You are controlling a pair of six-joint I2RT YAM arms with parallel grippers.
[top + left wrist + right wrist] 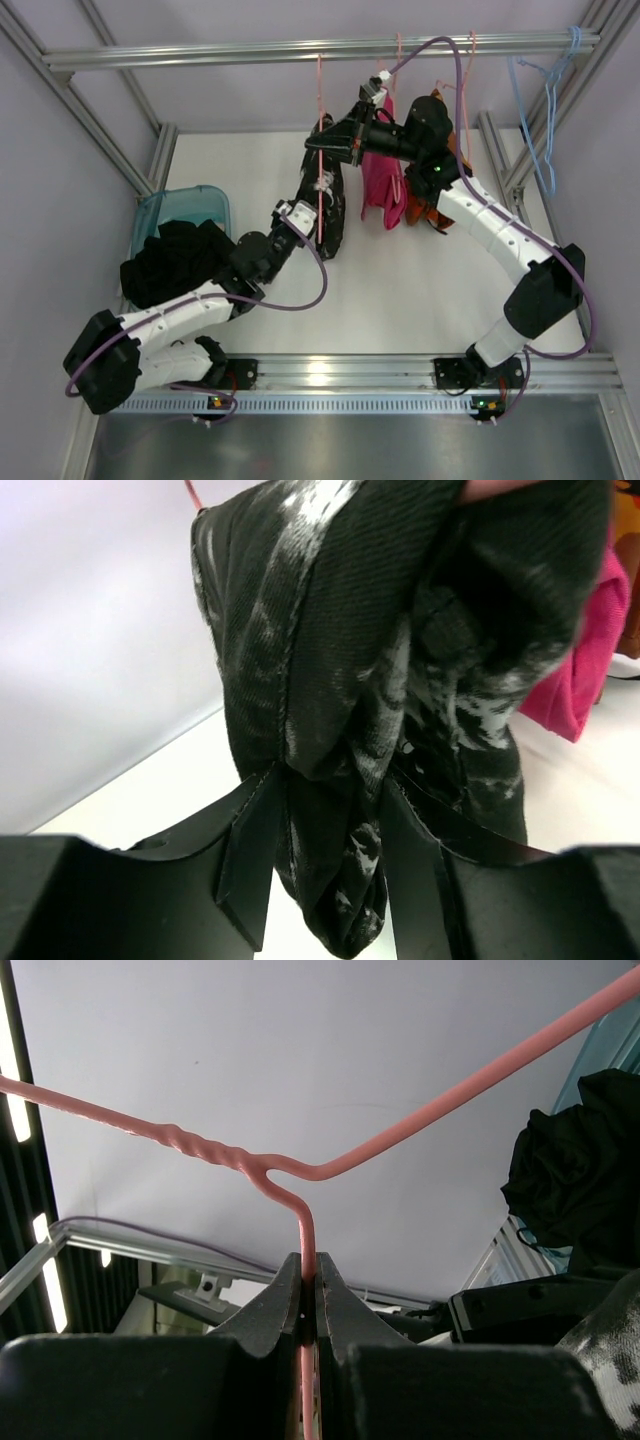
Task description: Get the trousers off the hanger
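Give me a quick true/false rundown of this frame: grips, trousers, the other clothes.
1. The right pincer is shut on the wire of the pink hanger. True.
2. The left pincer has the trousers pinched between its fingers. False: the fingers are still part open around them.
3. The trousers lie in the blue bin. False: they hang on the hanger, and the bin holds plain black clothes.
4. A pink garment hangs right of the trousers in the overhead view. True.
5. The blue hangers carry clothes. False: they are bare.
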